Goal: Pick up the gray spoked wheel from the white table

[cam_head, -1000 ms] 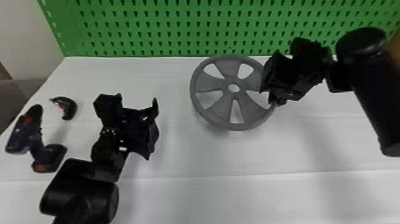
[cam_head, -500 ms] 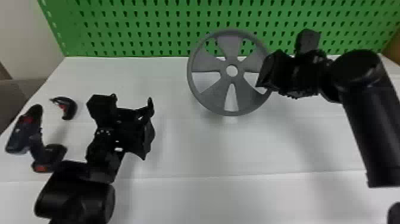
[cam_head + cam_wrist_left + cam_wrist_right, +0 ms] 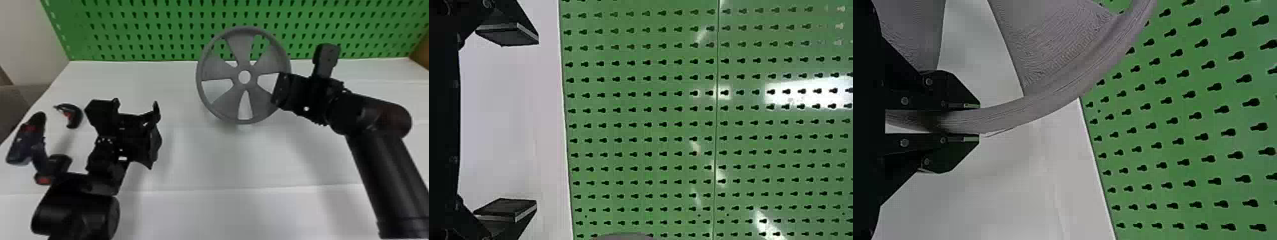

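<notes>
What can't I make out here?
- Head view: some rim of the gray spoked wheel, behind the right pincer.
- Head view: kind of the curved tool, too small to tell.
- Right wrist view: the wheel's hub, past the edge.
- Left wrist view: most of a gray curve, past the edge.

There are two grippers, one left gripper (image 3: 136, 104) and one right gripper (image 3: 278, 89), with one gray spoked wheel (image 3: 243, 51) at the right gripper, one drill (image 3: 27, 143) and one curved tool (image 3: 76, 117) beside the left gripper, one white table (image 3: 204, 159) beneath both and one green pegboard (image 3: 153, 30) beyond them.
</notes>
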Controlling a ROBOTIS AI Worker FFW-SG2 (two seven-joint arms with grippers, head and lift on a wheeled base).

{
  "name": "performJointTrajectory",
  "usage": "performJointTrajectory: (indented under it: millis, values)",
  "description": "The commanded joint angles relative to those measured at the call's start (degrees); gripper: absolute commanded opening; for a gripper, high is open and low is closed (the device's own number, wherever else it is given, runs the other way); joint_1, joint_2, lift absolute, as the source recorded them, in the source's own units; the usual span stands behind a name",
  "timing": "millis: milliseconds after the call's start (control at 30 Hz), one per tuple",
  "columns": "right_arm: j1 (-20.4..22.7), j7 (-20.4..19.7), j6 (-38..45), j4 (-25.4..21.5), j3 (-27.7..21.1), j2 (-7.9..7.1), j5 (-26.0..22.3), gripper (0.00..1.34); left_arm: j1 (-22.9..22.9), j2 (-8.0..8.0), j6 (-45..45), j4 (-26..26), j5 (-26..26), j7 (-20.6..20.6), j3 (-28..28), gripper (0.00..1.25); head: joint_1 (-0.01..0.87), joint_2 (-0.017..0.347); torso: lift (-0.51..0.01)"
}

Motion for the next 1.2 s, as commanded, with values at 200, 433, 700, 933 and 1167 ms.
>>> performJointTrajectory:
  millis: [200,433,700,933,1167]
  values:
    - [6.5,4.5,-17.7,0.1,-0.6,1.26,8.8,0.17,0.3,0.0,0.0,-0.5,0.2,0.0,0.7,1.12,0.767,0.035,-0.107]
    - [10.5,5.3,-30.6,0.1,0.3,2.4,13.3,0.17,0.3,0.0,-0.2,-0.7,0.4,0.0,1.1,1.12,0.767,0.035,-0.107]
    - [13.0,5.3,-41.5,0.7,2.8,2.14,17.8,0.17,0.4,0.0,-0.2,-0.8,1.0,0.0,1.2,1.12,0.767,0.035,-0.107]
    - [14.6,5.2,-47.3,2.0,3.1,2.93,21.3,0.17,0.5,0.0,-0.5,-0.8,1.8,0.0,1.2,1.12,0.767,0.035,-0.107]
    - [16.1,5.2,-52.4,3.3,3.1,3.9,22.5,0.17,0.5,0.0,-0.7,-0.8,3.2,0.0,0.9,1.12,0.767,0.035,-0.107]
